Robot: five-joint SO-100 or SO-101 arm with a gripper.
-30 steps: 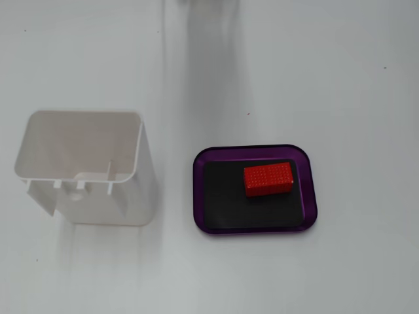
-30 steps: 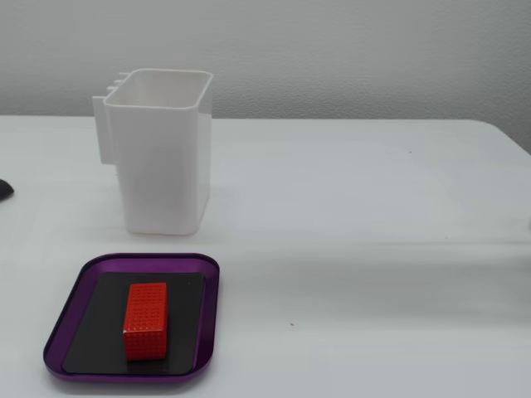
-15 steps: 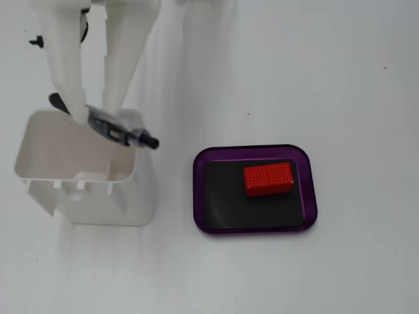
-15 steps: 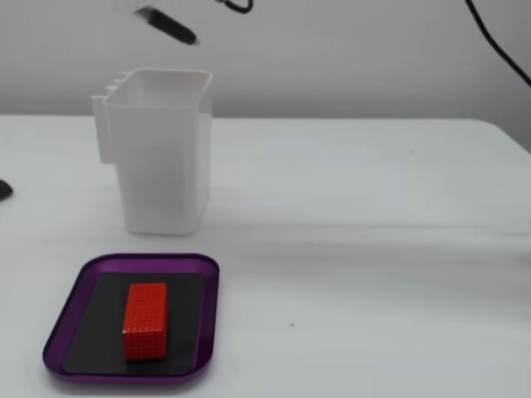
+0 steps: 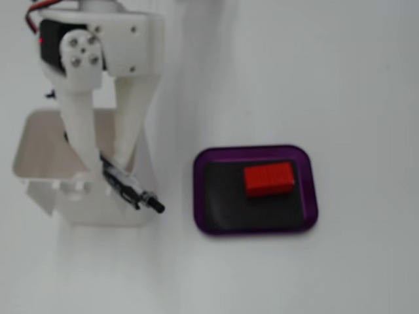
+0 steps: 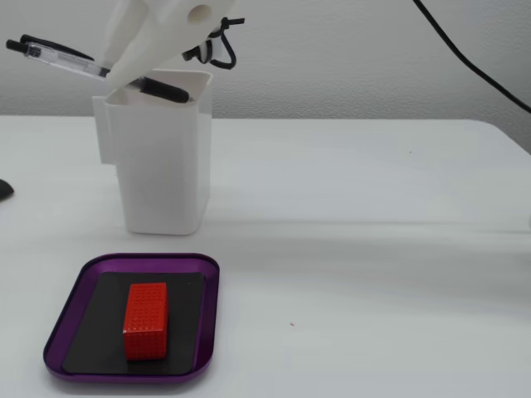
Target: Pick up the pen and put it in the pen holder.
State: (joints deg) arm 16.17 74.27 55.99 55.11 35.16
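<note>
From above, in a fixed view, the white hand [image 5: 105, 163] is down over the white pen holder [image 5: 78, 209] and clamped on the pen [image 5: 127, 188] — the pen lies slanted across the holder's mouth, dark tip poking past the rim on the right. Beside it on the white counter [image 5: 340, 78] sits a purple tray [image 5: 255, 190] with a red block [image 5: 268, 178] inside.

From the side, in a fixed view, the hand [image 6: 124, 73] grips the pen [image 6: 58, 56] tilted over the holder [image 6: 162, 157] — one end sticks out left, the dark end is just over the opening. Tray [image 6: 133, 363] and block [image 6: 146, 320] sit nearer the camera, apart from the holder.
</note>
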